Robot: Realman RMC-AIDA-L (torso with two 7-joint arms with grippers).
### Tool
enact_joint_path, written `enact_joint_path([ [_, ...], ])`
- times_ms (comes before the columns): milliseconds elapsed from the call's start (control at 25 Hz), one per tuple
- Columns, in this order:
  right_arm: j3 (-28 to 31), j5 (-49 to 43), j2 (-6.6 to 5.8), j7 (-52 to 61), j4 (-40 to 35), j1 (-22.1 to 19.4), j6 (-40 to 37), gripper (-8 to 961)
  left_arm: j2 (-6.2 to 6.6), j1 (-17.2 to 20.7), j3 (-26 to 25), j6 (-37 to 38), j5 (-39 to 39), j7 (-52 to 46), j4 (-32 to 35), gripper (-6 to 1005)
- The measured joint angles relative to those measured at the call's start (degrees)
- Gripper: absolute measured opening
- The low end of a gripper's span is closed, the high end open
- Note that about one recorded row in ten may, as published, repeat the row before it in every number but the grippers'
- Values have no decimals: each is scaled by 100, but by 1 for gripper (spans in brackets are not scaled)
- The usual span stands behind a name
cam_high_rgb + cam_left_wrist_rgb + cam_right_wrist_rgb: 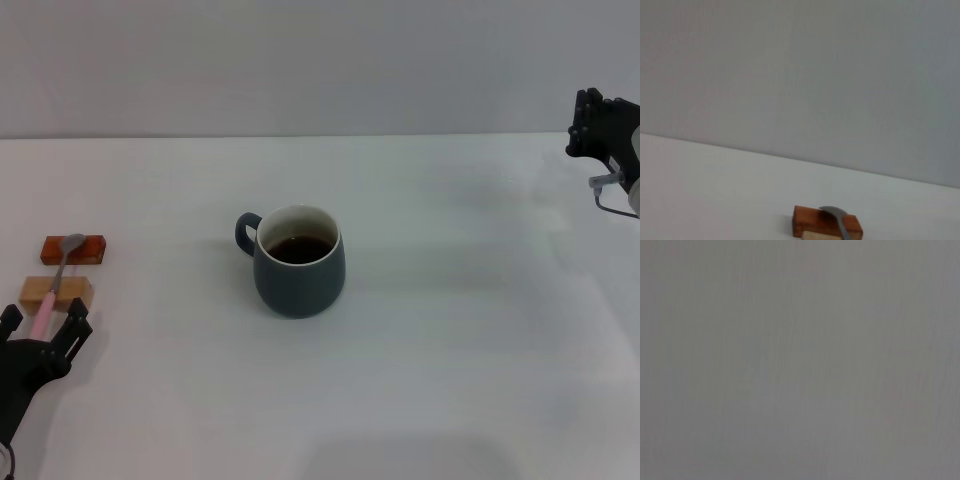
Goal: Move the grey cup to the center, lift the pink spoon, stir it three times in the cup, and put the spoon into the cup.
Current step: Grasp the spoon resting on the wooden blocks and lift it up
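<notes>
Left gripper [40, 335] spread wide at the pink spoon [55, 285] handle end, not gripping; spoon lies across tan block [56, 291] and red-brown block [74, 248]. Grey cup [298, 262] already mid-worktop [450, 340], so I judge the spoon pickup is in hand; next: close on handle, lift. Right gripper [600, 125] parked far right, fingers closed.

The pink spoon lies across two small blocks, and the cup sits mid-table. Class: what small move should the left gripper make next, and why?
Probably ease the left gripper forward and close it on the handle of the pink spoon. The grey cup already stands near the table's middle, and the open fingers flank the handle's end, which is propped on the tan block. The right gripper is parked far right.
</notes>
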Motion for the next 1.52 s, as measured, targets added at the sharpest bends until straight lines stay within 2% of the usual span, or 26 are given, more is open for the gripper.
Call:
enact_joint_path([
  [800,-21,-2,1,0,10,-9,0,51,0,-251,-17,31,-102,-3,239,859],
  [1240,-21,-2,1,0,72,-30,0,51,-7,-274,-5,14,-101,-7,281,705],
  [1520,-25,-1,1,0,82,-57,0,51,-8,-271,-13,17,-102,17,318,704],
])
